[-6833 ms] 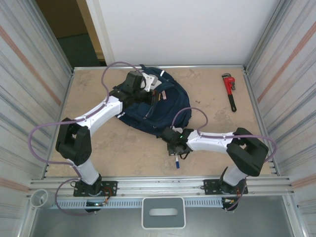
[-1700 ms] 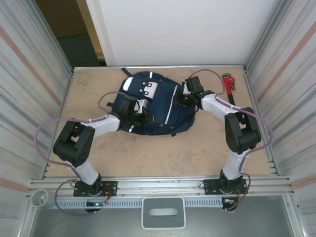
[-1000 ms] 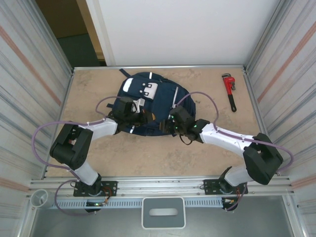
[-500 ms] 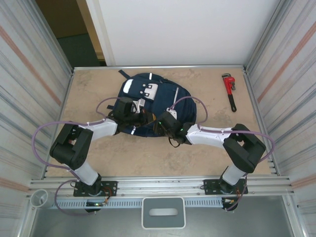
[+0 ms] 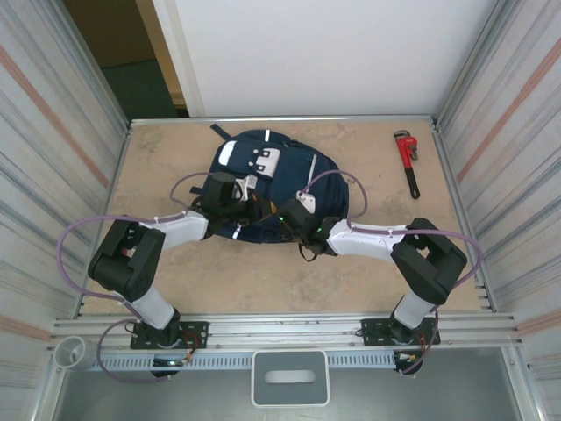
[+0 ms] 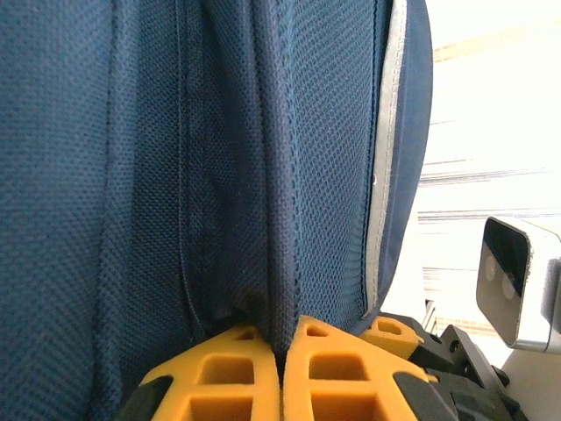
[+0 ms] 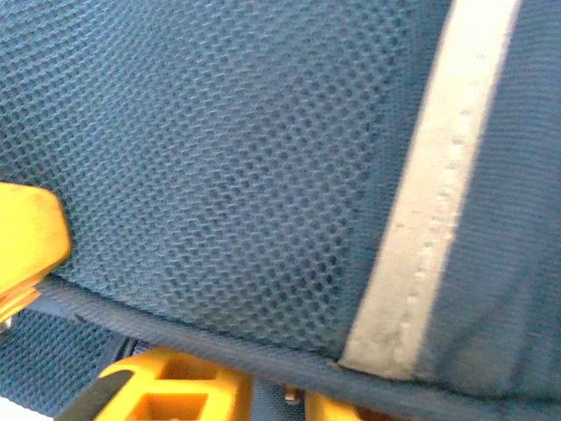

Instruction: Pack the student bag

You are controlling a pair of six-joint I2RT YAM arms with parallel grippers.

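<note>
- Student bag [image 5: 279, 175]: on the table [image 5: 175, 263], centre-far, top end right, base left, lying just beyond both claws.
- Left claw [image 6: 280, 349]: at the bag's near-left edge, clamped on its fabric.
- Right claw [image 5: 290, 219]: against the near-right hem; slightly open.

The student bag [image 5: 272, 175] takes up the far middle of the worktop [image 5: 175, 272]. Its near edge is crowded. The left hand [image 5: 250, 209], pinching a fold of fabric, and the right hand [image 5: 287, 217] both press in there close together, and their arms and looping cables bar the near-left and near-right approaches. Left of the bag the worktop lies bare to the side wall. Right of the bag there is open room as far as a red pipe wrench [image 5: 407, 161] near the wall. In front of the bag, bare worktop lies between the two arms.
</note>
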